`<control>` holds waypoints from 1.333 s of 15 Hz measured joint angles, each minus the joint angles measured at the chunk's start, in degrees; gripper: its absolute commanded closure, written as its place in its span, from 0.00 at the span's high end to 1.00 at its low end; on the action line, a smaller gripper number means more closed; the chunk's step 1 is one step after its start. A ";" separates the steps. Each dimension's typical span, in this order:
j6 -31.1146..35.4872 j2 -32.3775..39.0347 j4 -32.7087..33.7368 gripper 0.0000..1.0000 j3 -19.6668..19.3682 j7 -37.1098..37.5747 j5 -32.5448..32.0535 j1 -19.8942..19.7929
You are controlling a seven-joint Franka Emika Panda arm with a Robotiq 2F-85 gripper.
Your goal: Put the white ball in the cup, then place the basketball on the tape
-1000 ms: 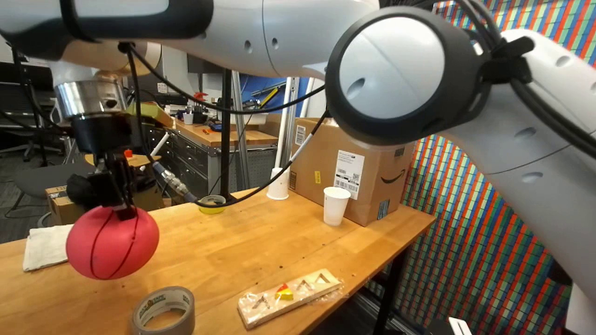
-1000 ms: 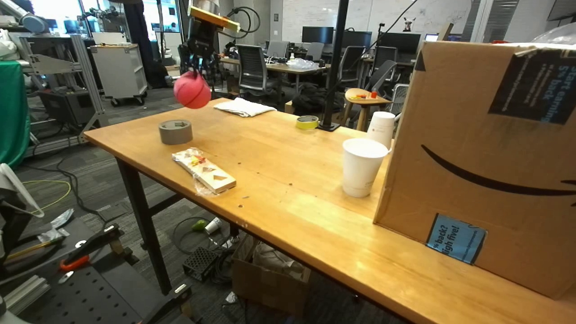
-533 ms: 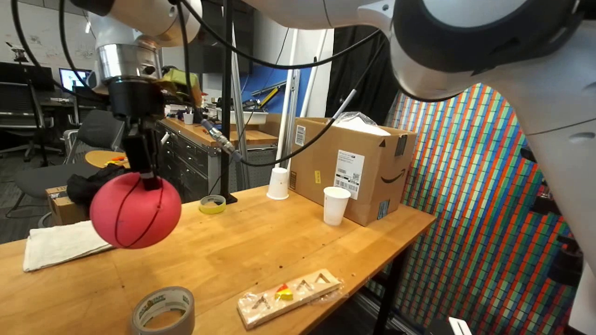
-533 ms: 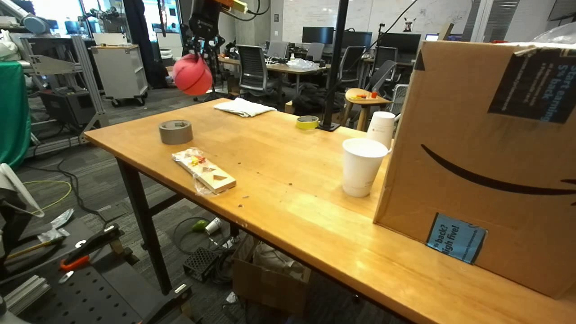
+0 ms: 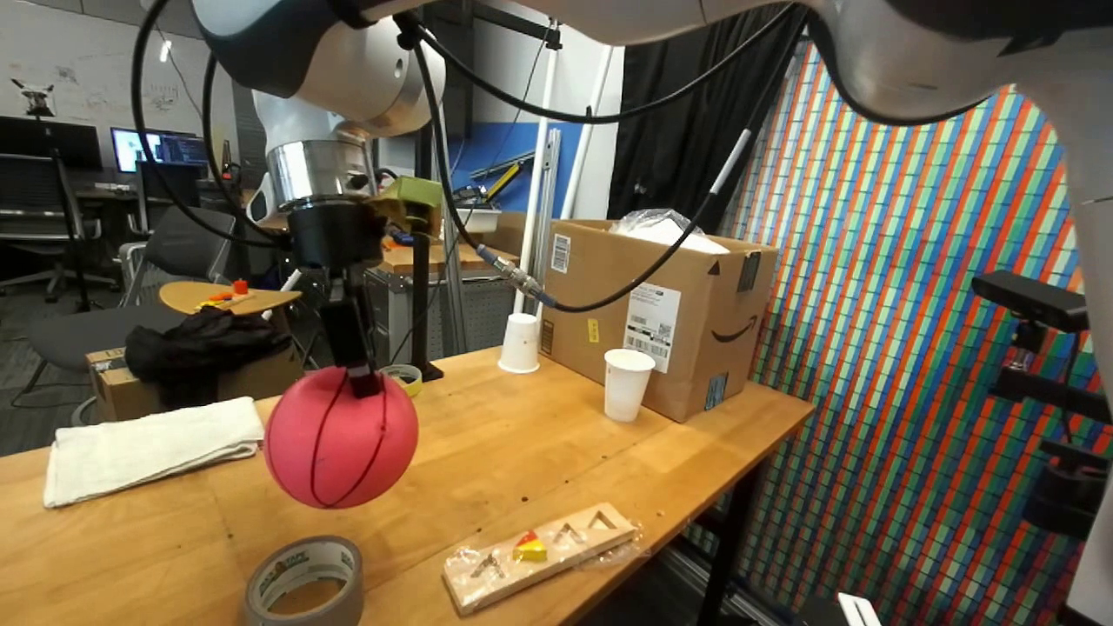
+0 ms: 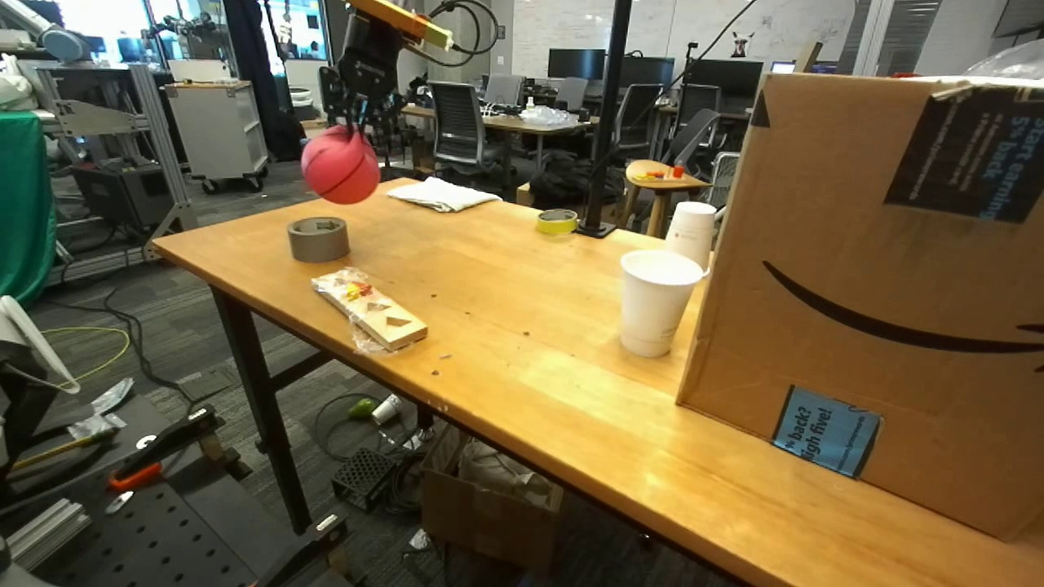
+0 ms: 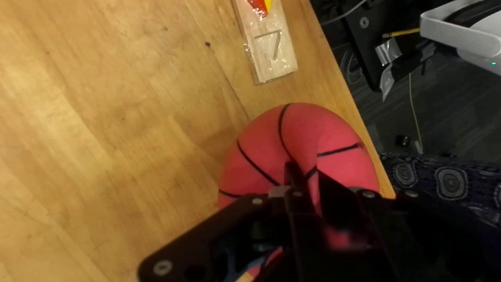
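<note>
The reddish-pink basketball (image 5: 335, 461) hangs in the air, pinched by my gripper (image 5: 358, 387). In the wrist view the fingertips (image 7: 305, 172) are close together with a fold of the basketball (image 7: 258, 143) squeezed between them. The ball also shows in an exterior view (image 6: 341, 169). The grey tape roll (image 5: 349, 584) lies flat on the table, below the ball and apart from it; it shows in an exterior view (image 6: 318, 243) too. An upright white cup (image 5: 628, 389) stands by the cardboard box. The white ball is out of view; the cup's inside is hidden.
A wrapped wooden puzzle strip (image 5: 539, 556) lies near the table edge. A folded white cloth (image 5: 156, 448), a yellow tape roll (image 6: 557, 222), a black pole (image 6: 608, 122) and an upside-down cup (image 5: 520, 345) stand along the far side. A large cardboard box (image 5: 600, 296) is at the table's end.
The held basketball and gripper rose, then came back down, while shifting right in an exterior view, from left of the tape to above its image. The other objects have not moved.
</note>
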 measured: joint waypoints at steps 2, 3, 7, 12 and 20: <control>1.98 -4.01 -5.60 0.05 0.01 0.00 1.33 0.10; 3.01 -6.17 -8.51 0.05 0.01 0.00 2.10 0.12; 6.50 -13.77 -19.49 0.05 -0.01 -0.04 4.73 0.64; 12.03 -17.44 -25.56 0.05 0.43 0.05 5.37 5.14; 20.16 -16.83 -24.21 0.05 0.83 1.76 -1.34 10.16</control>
